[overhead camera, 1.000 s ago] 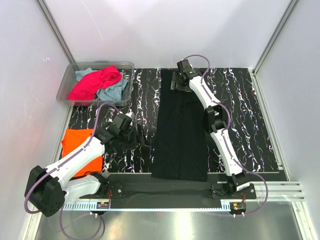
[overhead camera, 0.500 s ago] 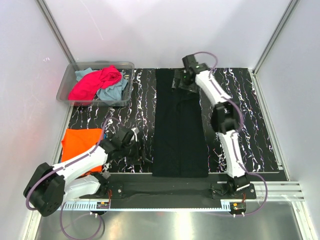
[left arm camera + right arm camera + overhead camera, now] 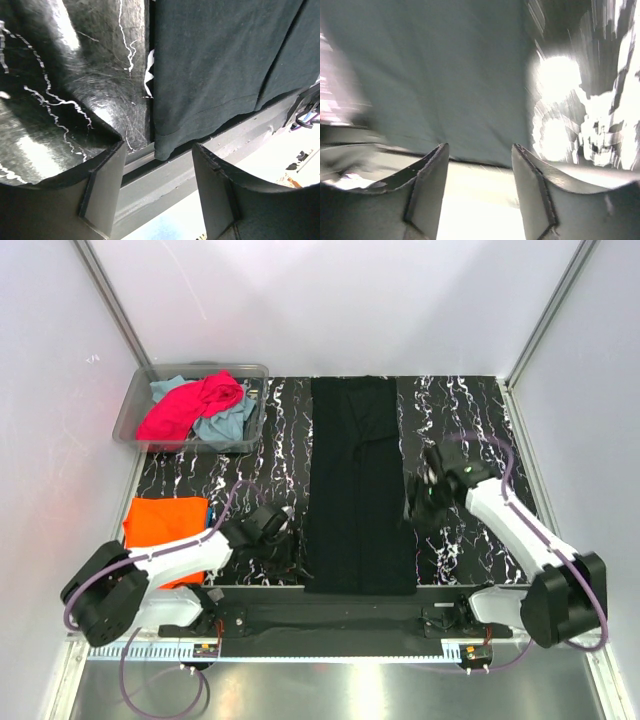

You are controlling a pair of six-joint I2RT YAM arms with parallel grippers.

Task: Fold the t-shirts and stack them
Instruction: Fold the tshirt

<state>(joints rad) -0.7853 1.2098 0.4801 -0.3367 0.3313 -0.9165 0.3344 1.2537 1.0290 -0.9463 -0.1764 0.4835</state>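
The large black t-shirt lies as a long narrow strip down the middle of the table. My left gripper is open and empty, low at the strip's near-left corner. In the left wrist view that corner sits just beyond my open gripper. My right gripper is open and empty beside the strip's right edge. The right wrist view is blurred and shows the black cloth beyond my open gripper. A folded orange t-shirt lies at the near left. Magenta-pink and teal-blue t-shirts lie crumpled in the bin.
The clear plastic bin stands at the far left corner. The table top is black with white marbling. A metal rail runs along the near edge by the arm bases. White walls close in on three sides.
My right arm has pulled back from the shirt's far end to its right edge, nearer the base. My left gripper has moved nearer and rightward to the shirt's near-left corner.
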